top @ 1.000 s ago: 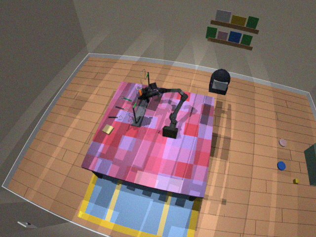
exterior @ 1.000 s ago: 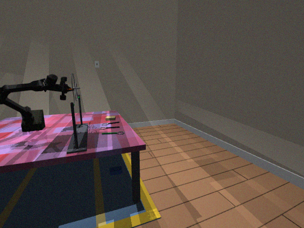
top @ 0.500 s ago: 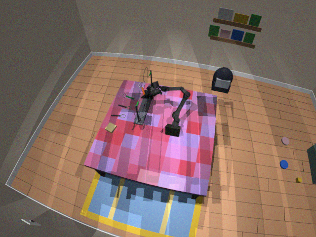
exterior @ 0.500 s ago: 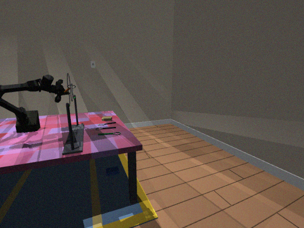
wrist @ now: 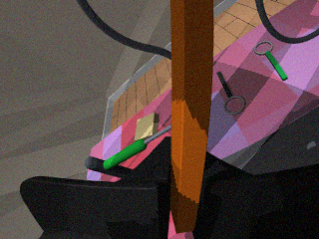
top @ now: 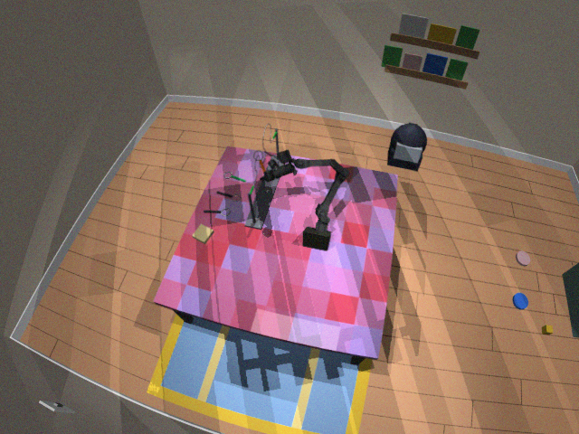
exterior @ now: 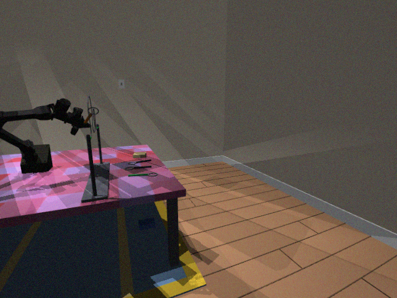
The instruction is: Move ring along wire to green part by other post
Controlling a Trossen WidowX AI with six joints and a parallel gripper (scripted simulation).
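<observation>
The orange handle is between the fingers of my gripper, which is shut on it. The ring is at the handle's far end, high above the table and outside the wrist view. It overlaps the grey wire; whether the wire runs through it is too small to tell. One green part is by the far post. The other green part is by the other post.
A loose green-handled ring tool and two dark-handled ones lie on the table beyond the stand's base. A yellowish block lies near them.
</observation>
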